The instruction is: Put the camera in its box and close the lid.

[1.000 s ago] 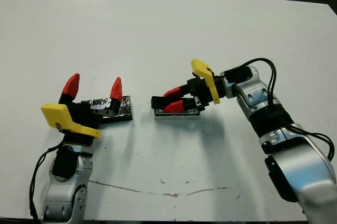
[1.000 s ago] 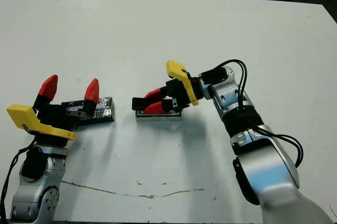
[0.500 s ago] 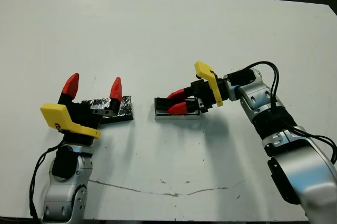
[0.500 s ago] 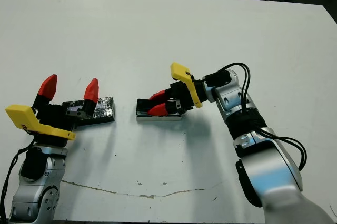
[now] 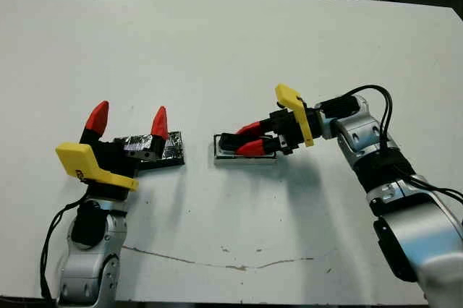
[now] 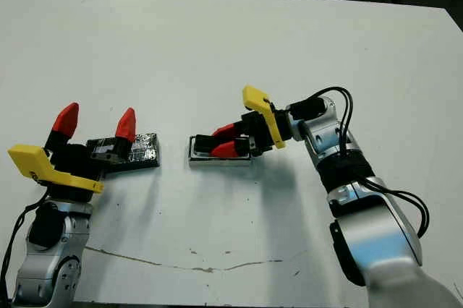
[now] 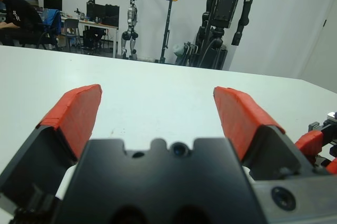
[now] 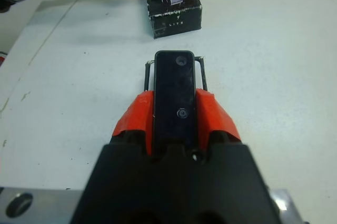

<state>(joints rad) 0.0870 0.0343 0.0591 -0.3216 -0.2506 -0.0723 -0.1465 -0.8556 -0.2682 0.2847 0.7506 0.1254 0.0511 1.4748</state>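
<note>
My right gripper (image 5: 239,142) is shut on the camera (image 5: 226,142), a slim black bar lying flat between the red fingers. It hovers low over the box (image 5: 249,158), a small shallow tray in the middle of the table. In the right wrist view the camera (image 8: 174,77) covers the box, whose thin black rim (image 8: 147,74) shows at both sides of its far end. The lid (image 5: 171,147), black and crinkly, lies to the left of the box. My left gripper (image 5: 129,114) stands open just at the lid's near left end, fingers pointing forward, holding nothing.
A thin dark crack (image 5: 224,267) runs across the white table (image 5: 217,48) near its front edge. Beyond the table, in the left wrist view, a person (image 7: 16,16) sits at a desk and a humanoid robot (image 7: 226,13) hangs on a stand.
My right gripper has drawn back to the right with the camera still in it, so the camera now lies over the box. The left arm and the lid have not moved.
</note>
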